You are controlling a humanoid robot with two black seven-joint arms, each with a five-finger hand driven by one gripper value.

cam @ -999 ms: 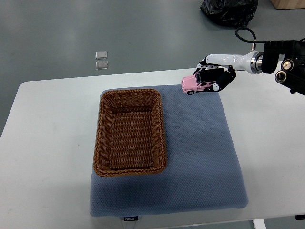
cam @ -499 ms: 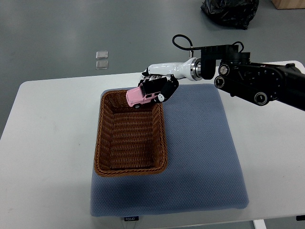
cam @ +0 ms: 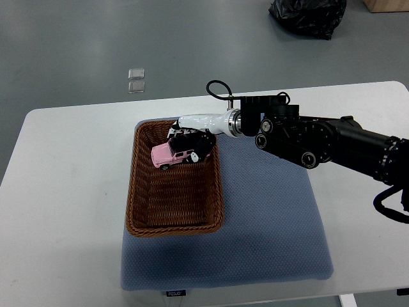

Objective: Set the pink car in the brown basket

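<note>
The pink car is a small toy jeep with black wheels. My right hand is shut on it and holds it over the far part of the brown basket, just inside the far rim. The basket is a woven rectangular wicker tray with nothing else in it, and it lies on the left part of a blue-grey mat. My right arm reaches in from the right edge across the mat. My left arm is out of the picture.
The mat lies on a white table. Two small clear squares lie on the grey floor beyond the table. A black bag sits on the floor at the top right.
My right hand has carried the pink car leftward from above the mat's far edge, over the basket's far right corner, and lowered it into the basket's far part.
</note>
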